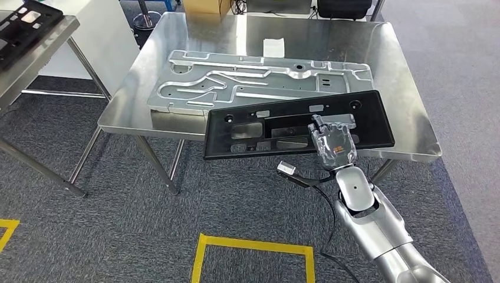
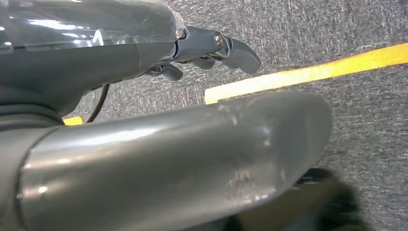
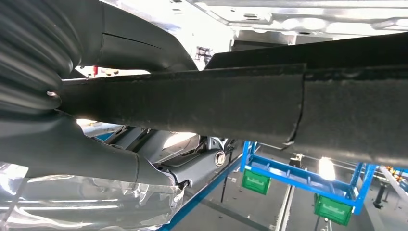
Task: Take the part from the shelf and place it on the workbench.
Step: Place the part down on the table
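Right hand (image 1: 334, 141) grips the black plastic panel (image 1: 295, 124) at its near long edge, right of the panel's middle; in the right wrist view the thumb (image 3: 120, 48) lies on one face and the fingers (image 3: 86, 159) on the other, closed on the edge. The panel is long, flat and tilted. Its far edge is over the steel workbench (image 1: 407, 82) and overlaps the silver stamped sheet (image 1: 259, 79) already lying there, while its near left corner juts out past the bench's front edge over the carpet. Whether the far edge is touching the bench or the sheet I cannot tell from the head view; possibly just above. Left hand (image 2: 211, 48) hangs over the carpet beside a yellow floor line (image 2: 308, 72), holding nothing, fingers loosely curled. Risks as I judge them: the grip is off-centre on a long part, so the free left end could sag or swing and twist in the grasp. If let go here, the overhanging end could tip the panel off the front edge. Sliding it farther in could snag the ridges of the sheet or push that sheet toward the white label (image 1: 273, 46).
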You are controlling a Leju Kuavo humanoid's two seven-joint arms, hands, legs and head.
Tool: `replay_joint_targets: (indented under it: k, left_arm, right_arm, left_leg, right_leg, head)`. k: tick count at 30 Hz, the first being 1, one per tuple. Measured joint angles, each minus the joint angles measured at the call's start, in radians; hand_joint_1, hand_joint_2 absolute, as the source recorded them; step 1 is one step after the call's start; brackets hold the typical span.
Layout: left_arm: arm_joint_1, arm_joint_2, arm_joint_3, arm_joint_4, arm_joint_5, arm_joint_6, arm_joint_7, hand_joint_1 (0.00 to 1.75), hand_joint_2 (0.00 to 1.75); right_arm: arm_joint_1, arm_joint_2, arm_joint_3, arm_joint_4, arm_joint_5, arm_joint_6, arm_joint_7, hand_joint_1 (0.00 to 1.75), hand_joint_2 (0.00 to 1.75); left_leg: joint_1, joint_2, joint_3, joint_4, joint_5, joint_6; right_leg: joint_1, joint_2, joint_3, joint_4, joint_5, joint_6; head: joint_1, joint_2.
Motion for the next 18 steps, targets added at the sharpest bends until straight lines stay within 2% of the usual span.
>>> replay_joint_targets:
  k: [1,2,3,5,6,7,9,11,13,15,16,17,18]
  left_arm:
    - [0.001,0.000,0.000,0.000,0.000,0.000,0.000,0.00,0.00]
    - [0.002,0.000,0.000,0.000,0.000,0.000,0.000,0.00,0.00]
    - [0.002,0.000,0.000,0.000,0.000,0.000,0.000,0.00,0.00]
    - [0.005,0.001,0.000,0.000,0.000,0.000,0.000,0.00,0.00]
    - [0.005,0.002,0.000,0.000,0.000,0.000,0.000,0.00,0.00]
    - [0.004,0.002,0.000,0.000,0.000,0.001,0.000,0.00,0.00]
    - [0.002,0.002,0.000,0.000,0.000,0.001,0.000,0.00,0.00]
    - [0.001,0.002,0.000,0.000,0.000,0.001,0.000,0.00,0.00]
    - [-0.001,0.002,0.000,0.000,0.000,0.001,0.000,0.00,0.00]
    - [-0.001,0.002,0.000,0.000,0.000,0.001,0.000,0.00,0.00]
    - [0.000,0.002,0.000,0.000,0.000,0.001,0.000,0.00,0.00]
    - [0.001,0.002,0.000,0.000,0.000,0.001,0.000,0.00,0.00]
    - [0.001,0.002,0.000,0.000,0.000,0.001,0.000,0.00,0.00]
  right_arm:
    - [0.003,0.000,0.000,0.000,0.000,-0.001,0.000,1.75,1.75]
    - [0.006,0.000,-0.001,0.000,0.000,-0.002,0.000,1.75,1.75]
    - [0.007,0.001,-0.003,0.000,0.000,-0.003,-0.001,1.75,1.75]
    - [0.009,0.005,-0.008,0.002,0.000,-0.008,-0.005,1.75,1.75]
    - [0.010,0.008,-0.011,0.004,0.000,-0.011,-0.008,1.75,1.75]
    - [0.011,0.010,-0.015,0.005,0.000,-0.013,-0.009,1.75,1.75]
    - [0.013,0.012,-0.022,0.005,0.000,-0.015,-0.011,1.75,1.75]
    - [0.012,0.013,-0.028,0.005,0.000,-0.015,-0.011,1.75,1.75]
    - [0.013,0.015,-0.033,0.006,0.000,-0.016,-0.011,1.75,1.75]
    - [0.017,0.015,-0.036,0.007,0.000,-0.016,-0.011,1.75,1.75]
    - [0.019,0.015,-0.036,0.008,0.000,-0.016,-0.011,1.75,1.75]
    - [0.022,0.015,-0.036,0.008,0.000,-0.016,-0.011,1.75,1.75]
    - [0.023,0.015,-0.037,0.008,0.000,-0.016,-0.011,1.75,1.75]
  left_leg:
    - [0.001,0.001,-0.019,0.000,-0.013,-0.001]
    - [0.001,0.002,-0.025,-0.028,-0.003,-0.001]
    - [0.001,0.003,-0.019,-0.080,0.034,0.002]
    - [-0.002,0.004,-0.002,-0.202,0.150,0.013]
    - [-0.005,0.003,0.006,-0.241,0.192,0.019]
    - [-0.008,0.003,0.009,-0.262,0.215,0.026]
    - [-0.008,0.002,0.023,-0.270,0.208,0.038]
    - [-0.005,0.001,0.045,-0.279,0.199,0.051]
    - [-0.005,0.000,0.065,-0.283,0.185,0.060]
    - [-0.006,-0.002,0.084,-0.283,0.165,0.061]
    - [-0.006,-0.003,0.097,-0.283,0.154,0.061]
    - [-0.006,-0.004,0.112,-0.283,0.142,0.059]
    - [-0.006,-0.004,0.130,-0.283,0.129,0.058]
  right_leg:
    - [0.000,0.001,0.015,0.000,-0.012,0.001]
    - [0.000,0.002,0.031,0.001,-0.025,0.003]
    - [0.000,0.002,0.048,0.001,-0.038,0.006]
    - [0.002,0.003,0.074,0.002,-0.064,0.014]
    - [0.002,0.004,0.083,0.001,-0.074,0.020]
    - [0.003,0.005,0.088,0.002,-0.080,0.026]
    - [0.002,0.006,0.091,0.010,-0.081,0.039]
    - [0.000,0.003,0.066,0.065,-0.080,0.048]
    - [-0.003,0.000,-0.005,0.176,-0.109,0.057]
    - [-0.005,-0.001,-0.087,0.271,-0.160,0.064]
    - [-0.005,-0.001,-0.113,0.282,-0.171,0.066]
    - [-0.006,-0.002,-0.124,0.262,-0.159,0.066]
    - [-0.006,-0.002,-0.120,0.212,-0.122,0.063]
  head:
    - [0.000,0.000]
    - [0.000,0.000]
    - [0.000,0.000]
    - [-0.001,0.000]
    - [-0.002,0.000]
    - [-0.002,0.000]
    - [-0.002,0.000]
    - [0.002,0.000]
    - [0.007,0.000]
    - [0.007,0.000]
    - [0.007,0.000]
    - [0.007,0.000]
    - [0.007,0.000]
